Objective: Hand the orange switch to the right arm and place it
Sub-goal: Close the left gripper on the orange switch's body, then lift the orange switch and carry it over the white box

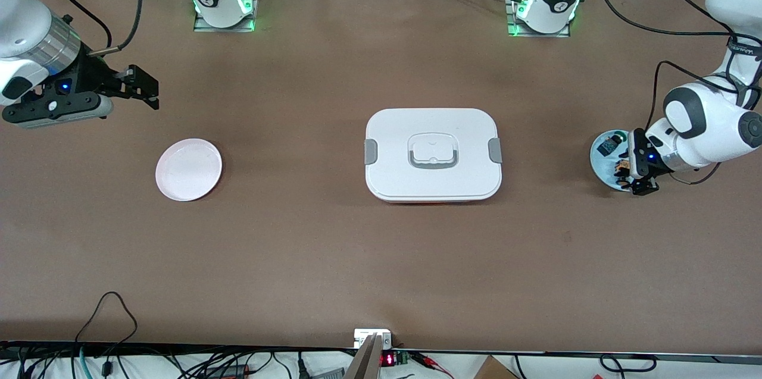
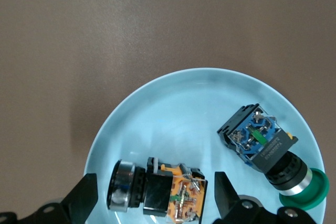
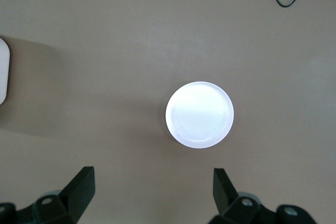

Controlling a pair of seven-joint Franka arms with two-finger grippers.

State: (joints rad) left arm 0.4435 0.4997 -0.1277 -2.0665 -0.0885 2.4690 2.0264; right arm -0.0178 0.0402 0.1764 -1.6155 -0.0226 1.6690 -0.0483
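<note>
Orange switch (image 2: 157, 193) between open left pincer (image 2: 152, 195) fingers.

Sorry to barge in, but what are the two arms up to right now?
The left gripper is down over the blue plate, its open fingers either side of the orange switch, not yet gripping it. A green-capped switch lies beside it. The right gripper waits open above the table near the white plate. A closed white box sits mid-table.

Pale-blue plate (image 2: 157, 108), white plate (image 3: 199, 114), brown table (image 1: 333, 248).
</note>
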